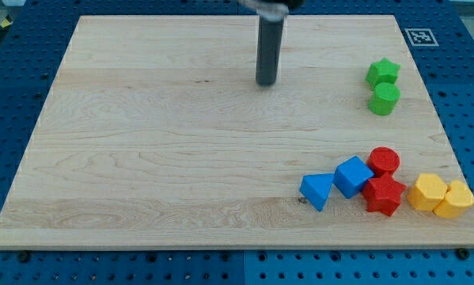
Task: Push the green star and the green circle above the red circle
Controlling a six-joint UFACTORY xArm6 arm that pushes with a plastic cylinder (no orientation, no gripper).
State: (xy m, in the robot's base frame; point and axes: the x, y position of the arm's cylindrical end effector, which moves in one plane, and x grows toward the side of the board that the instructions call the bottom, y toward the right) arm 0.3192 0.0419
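The green star [383, 72] lies near the view's right edge of the wooden board, in the upper part. The green circle [384, 99] sits just below it, touching it. The red circle [384, 161] lies lower down, at the view's lower right, roughly under the green pair. My tip [266, 82] rests on the board near the top centre, well to the left of the green blocks and apart from every block.
Around the red circle are a red star [384, 195], a blue cube [353, 176], a blue triangle [317, 190] and two yellow blocks [427, 191] [456, 199]. The wooden board [157, 158] lies on a blue pegboard; a marker tag [419, 36] sits at its top right corner.
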